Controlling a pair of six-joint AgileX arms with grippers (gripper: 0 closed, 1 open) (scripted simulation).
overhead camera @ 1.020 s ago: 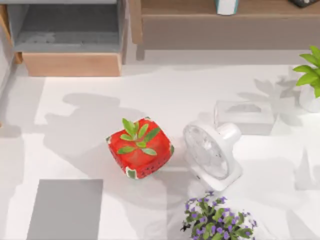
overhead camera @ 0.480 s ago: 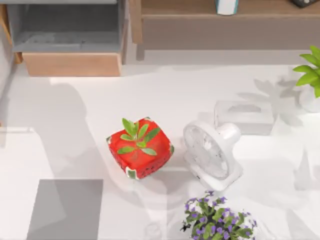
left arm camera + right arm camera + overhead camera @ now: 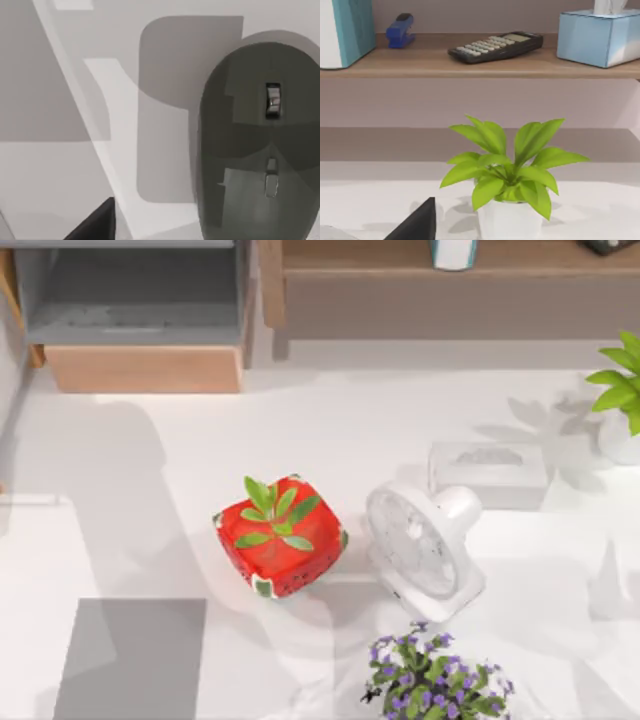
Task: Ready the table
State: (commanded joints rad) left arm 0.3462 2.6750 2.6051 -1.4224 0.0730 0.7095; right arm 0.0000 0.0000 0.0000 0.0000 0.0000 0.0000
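Table (image 3: 330, 420), the big white top, spreads under everything in the top view, and it's crowded. A red strawberry-patterned planter (image 3: 280, 535) with a small green sprout sits near the middle, a white desk fan (image 3: 425, 540) just beside it on the right. Behind the fan, a white tissue box (image 3: 488, 472). Purple flowers (image 3: 435, 680) at the near edge, a green potted plant (image 3: 625, 400) at the far right. A grey square pad (image 3: 130, 658) lies flat at the near left. A light-wood shelf unit (image 3: 150, 315) runs along the back.

Left wrist view now: a dark grey mouse (image 3: 260, 145) lies directly below the left gripper's camera, close in, scroll wheel up. Whether the left fingers are spread or closed, I cannot tell.

Right wrist view: the leafy plant (image 3: 507, 175) in its white pot stands straight ahead of the right gripper, with a black calculator (image 3: 495, 46), a blue stapler (image 3: 400, 30) and a blue tissue box (image 3: 597, 36) on the shelf beyond. Right fingers: cannot tell either.
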